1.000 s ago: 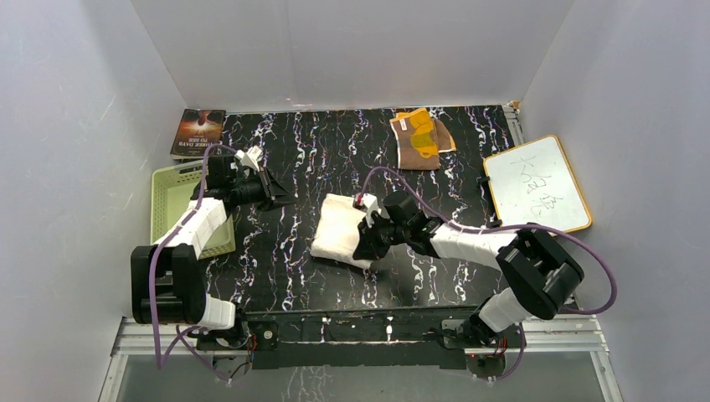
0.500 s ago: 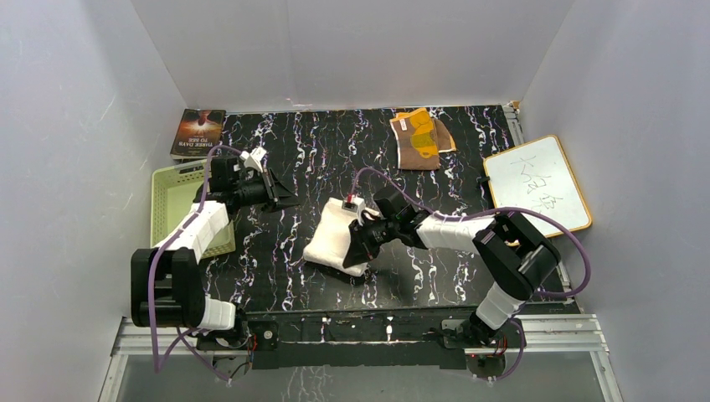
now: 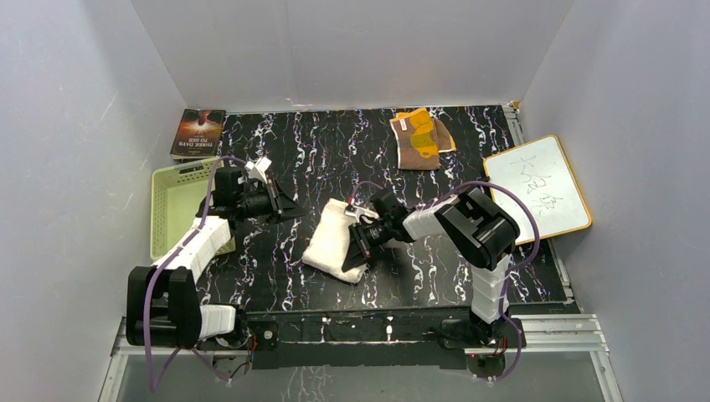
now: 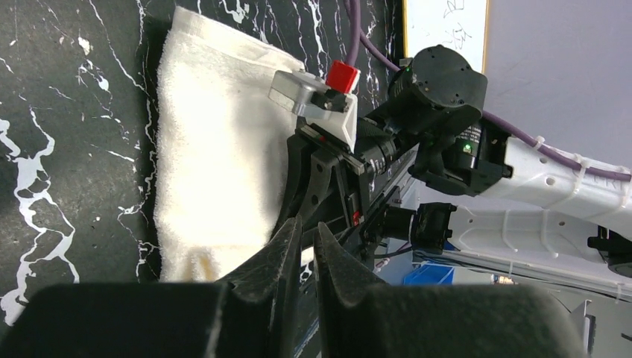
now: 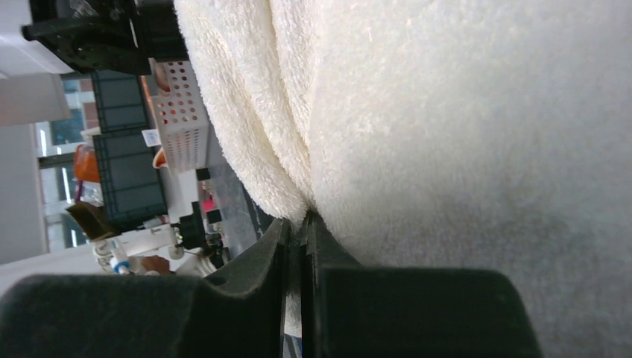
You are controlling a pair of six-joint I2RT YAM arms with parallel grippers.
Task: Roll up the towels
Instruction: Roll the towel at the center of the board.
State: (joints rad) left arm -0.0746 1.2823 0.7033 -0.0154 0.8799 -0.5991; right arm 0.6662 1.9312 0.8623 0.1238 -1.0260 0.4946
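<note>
The cream-white towel (image 3: pixel 328 241) lies folded near the table's middle, its right side doubled over. My right gripper (image 3: pixel 358 249) is shut on that folded right edge. In the right wrist view a thin fold of the towel (image 5: pixel 447 112) is pinched between the jaws of the right gripper (image 5: pixel 300 221). My left gripper (image 3: pixel 290 209) hovers left of the towel, shut and holding nothing. In the left wrist view the left gripper (image 4: pixel 307 227) points at the towel (image 4: pixel 216 156). The brown and yellow-orange towel (image 3: pixel 421 138) lies rumpled at the far right.
A pale green basket (image 3: pixel 174 205) sits at the table's left edge. A book (image 3: pixel 199 131) lies at the far left corner. The wood-framed white board (image 3: pixel 536 184) rests at the right edge. Grey walls close in three sides.
My right gripper has travelled left and toward the near edge, dragging the cream towel's edge so the cloth shifted only slightly. The left gripper drifted slightly right.
</note>
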